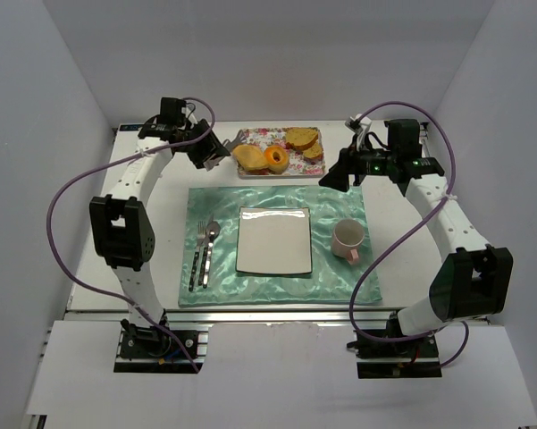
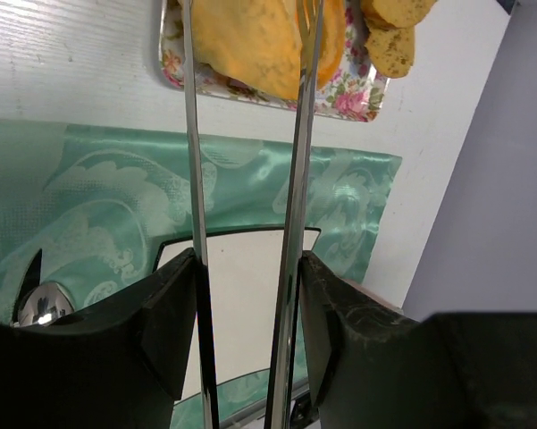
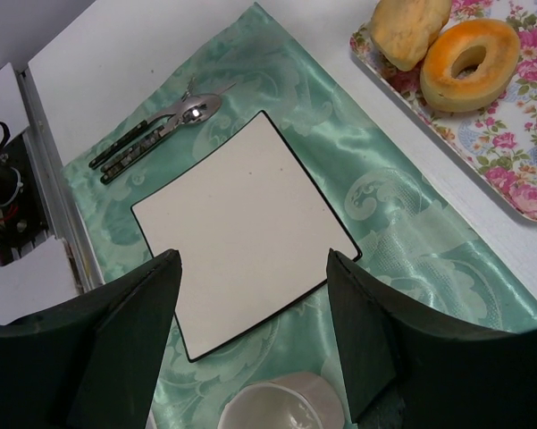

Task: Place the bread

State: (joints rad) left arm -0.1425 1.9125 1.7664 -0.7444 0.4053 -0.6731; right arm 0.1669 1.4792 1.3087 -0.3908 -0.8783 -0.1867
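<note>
Bread (image 1: 247, 157): not placed yet, sitting on the floral tray (image 1: 261, 136) at the far side of the table.
Left gripper (image 2: 247, 273) is clamped on a pair of tongs (image 2: 197, 179). The tong arms reach out over the roll with tips apart, one toward each side. Can't tell if they touch it, so I'd call this pre-grasp. Right gripper (image 3: 252, 259) hangs above the green mat (image 3: 375, 170), jaws apart, nothing in them. White square plate (image 1: 274, 239) on the mat has nothing on it, likely the drop spot. Left to do: pinch, lift, carry, release.
</note>
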